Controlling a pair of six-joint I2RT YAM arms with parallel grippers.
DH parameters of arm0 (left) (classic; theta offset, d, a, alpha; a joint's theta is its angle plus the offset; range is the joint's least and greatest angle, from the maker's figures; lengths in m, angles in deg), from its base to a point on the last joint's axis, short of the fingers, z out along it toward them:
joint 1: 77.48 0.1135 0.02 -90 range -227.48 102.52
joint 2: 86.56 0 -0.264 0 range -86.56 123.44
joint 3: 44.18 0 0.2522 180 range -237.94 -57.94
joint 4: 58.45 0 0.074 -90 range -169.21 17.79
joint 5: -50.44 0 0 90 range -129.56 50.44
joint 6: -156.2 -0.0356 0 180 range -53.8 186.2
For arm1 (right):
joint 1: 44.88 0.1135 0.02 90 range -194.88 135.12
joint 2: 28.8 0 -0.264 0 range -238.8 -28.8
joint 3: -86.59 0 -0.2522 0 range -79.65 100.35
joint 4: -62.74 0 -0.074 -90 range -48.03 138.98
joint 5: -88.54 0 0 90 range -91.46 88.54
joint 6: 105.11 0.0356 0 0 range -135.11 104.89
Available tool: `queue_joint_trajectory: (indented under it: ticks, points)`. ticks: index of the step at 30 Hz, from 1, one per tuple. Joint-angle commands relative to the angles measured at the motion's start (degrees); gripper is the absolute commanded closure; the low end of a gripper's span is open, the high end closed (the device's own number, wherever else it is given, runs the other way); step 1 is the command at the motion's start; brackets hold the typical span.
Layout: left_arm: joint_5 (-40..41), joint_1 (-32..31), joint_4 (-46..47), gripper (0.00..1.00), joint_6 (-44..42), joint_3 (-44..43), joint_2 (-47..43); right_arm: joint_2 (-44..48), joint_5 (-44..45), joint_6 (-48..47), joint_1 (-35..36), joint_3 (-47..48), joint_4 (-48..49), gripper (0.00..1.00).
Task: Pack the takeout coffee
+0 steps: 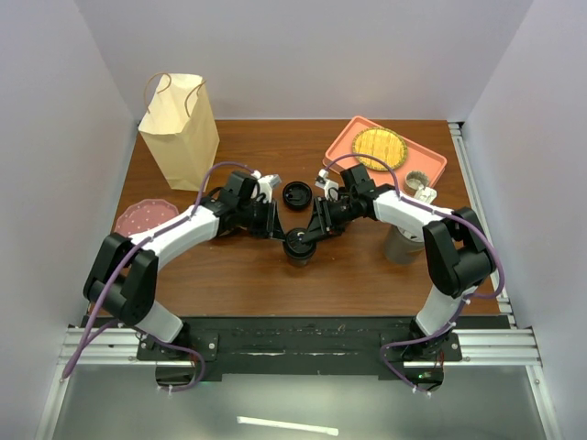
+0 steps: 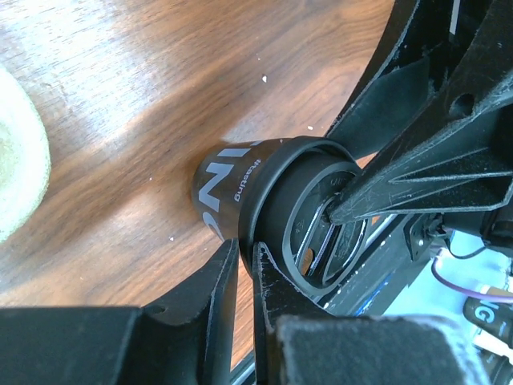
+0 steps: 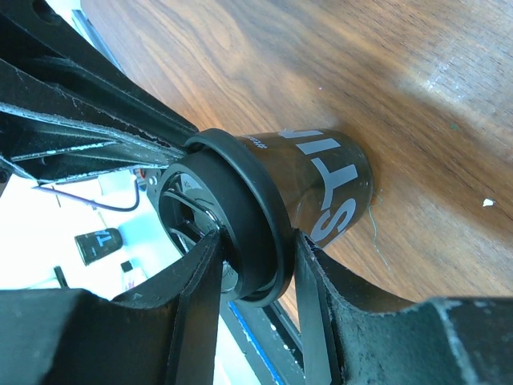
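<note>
While two arms meet over the near middle of the desk (image 1: pixel 229 275), the takeout coffee (image 1: pixel 300 246) stands upright between them, its long axis vertical and its lid (image 3: pixel 240 192) on. The left tool (image 2: pixel 244 261), drawn narrow, appears to pinch the lid's rim from the left, though the contact itself is partly hidden. The right tool (image 3: pixel 258 245) straddles the same rim from the right, clamped with one finger on the lid's top and the other against the cup's printed wall. Just beyond, a round black lid (image 1: pixel 295 194) sits apart from both tools. A grey cup (image 1: pixel 401 246) stands to the right, half behind the right arm. Farther back, a paper bag (image 1: pixel 179 133) stands at the far left and a salmon tray (image 1: pixel 431 163) lies at the far right. If the bag is the destination, it lies far and left of the cup, on the left arm's side, so a straight lift would seem to come first.
</note>
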Motion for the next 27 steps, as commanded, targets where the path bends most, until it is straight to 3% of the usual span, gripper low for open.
queue_joint_trajectory:
  ticks: [1, 9, 14, 18, 27]
  points:
    - [13.63, -4.12, -8.94, 0.83, -1.76, 5.26, 6.10, -6.54, 14.48, -5.13, 1.97, -4.54, -5.42, 0.76]
    - [9.76, -3.95, -13.15, 0.68, -0.70, -5.28, 1.17, -6.19, 14.56, -8.56, 1.89, 1.70, -11.57, 0.76]
    - [10.02, -3.60, -15.44, 0.59, -2.36, -14.33, 2.57, -6.37, 14.04, -10.23, 1.97, 2.94, -13.50, 0.76]
    - [8.89, -3.51, -14.92, 0.58, -3.69, -15.84, 4.41, -6.11, 13.42, -10.23, 2.06, 3.81, -14.21, 0.73]
    - [8.09, -3.51, -12.99, 0.57, -4.13, -13.20, 3.10, -3.56, 11.22, -6.11, 1.80, 10.31, -16.49, 0.57]
